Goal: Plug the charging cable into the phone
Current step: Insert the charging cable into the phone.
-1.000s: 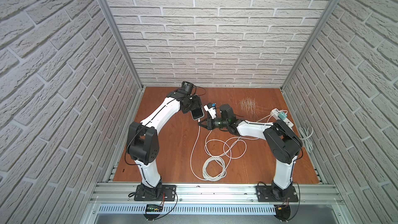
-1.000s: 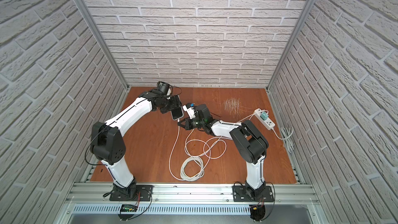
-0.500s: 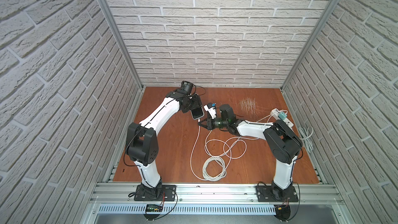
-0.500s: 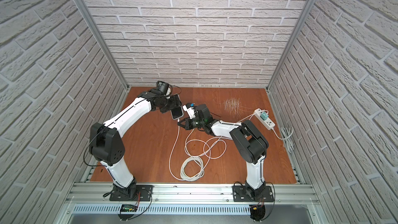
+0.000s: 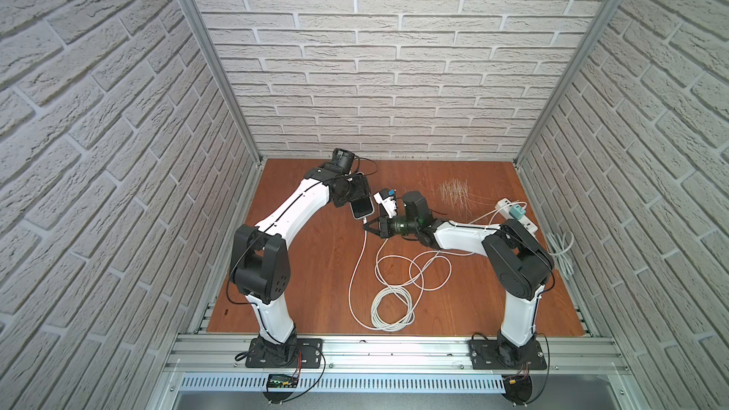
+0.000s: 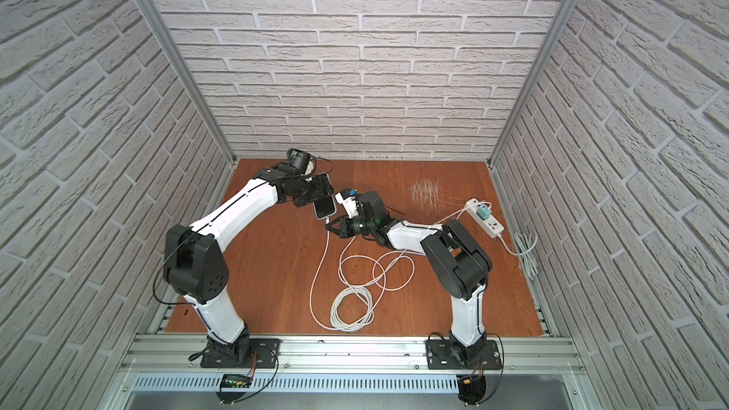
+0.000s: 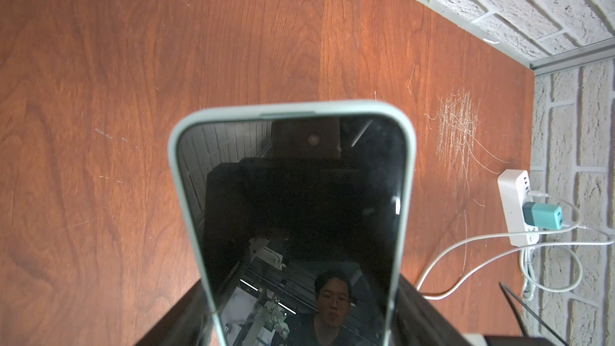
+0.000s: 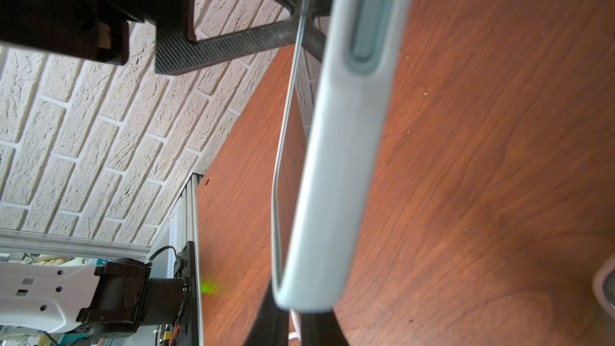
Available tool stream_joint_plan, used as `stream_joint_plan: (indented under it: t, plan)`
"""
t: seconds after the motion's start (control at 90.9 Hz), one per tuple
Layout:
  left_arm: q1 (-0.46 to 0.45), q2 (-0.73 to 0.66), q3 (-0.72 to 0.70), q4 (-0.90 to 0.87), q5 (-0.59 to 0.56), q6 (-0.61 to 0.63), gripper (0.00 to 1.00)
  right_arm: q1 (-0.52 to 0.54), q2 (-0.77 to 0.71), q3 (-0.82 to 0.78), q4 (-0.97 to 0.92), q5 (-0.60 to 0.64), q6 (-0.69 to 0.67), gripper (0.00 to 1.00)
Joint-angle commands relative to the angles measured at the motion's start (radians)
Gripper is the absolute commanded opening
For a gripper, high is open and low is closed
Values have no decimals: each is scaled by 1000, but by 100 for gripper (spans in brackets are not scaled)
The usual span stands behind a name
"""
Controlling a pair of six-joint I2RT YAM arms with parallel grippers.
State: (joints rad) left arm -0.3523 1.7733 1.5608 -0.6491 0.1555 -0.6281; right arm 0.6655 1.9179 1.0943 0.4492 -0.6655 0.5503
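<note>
Left pincer (image 5: pixel 356 196) clasps the phone (image 5: pixel 362 207) across its sides, jaws spread wide, raised above the far-centre table (image 5: pixel 315 270); right pincer (image 5: pixel 367 226), closed tight, pinches the white charging cable (image 5: pixel 356 270) at the phone's near end; plug possibly seated, view unclear.

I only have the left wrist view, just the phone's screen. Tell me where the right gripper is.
Observer: In both top views the right gripper sits at the phone's end nearest the arm bases, which your view cuts off.
Operator: Report what it holds.
Observer: It is shut on the cable's plug end; the cable hangs from there to the table.
Operator: Confirm the plug is seated.
Observer: Cannot confirm. The top views are too small, and the right wrist view shows that end of the phone only as a blur.
</note>
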Motion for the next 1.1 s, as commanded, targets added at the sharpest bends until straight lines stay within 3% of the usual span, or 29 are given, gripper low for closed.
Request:
stream_joint_plan:
  t: [0.0, 1.089]
  plan:
    - [-5, -49, -8, 57, 17, 12, 29, -4, -35, -10, 43, -5, 3, 3]
    - [-10, -67, -45, 106, -28, 9, 28, -4, -18, 3, 23, -54, 13, 3]
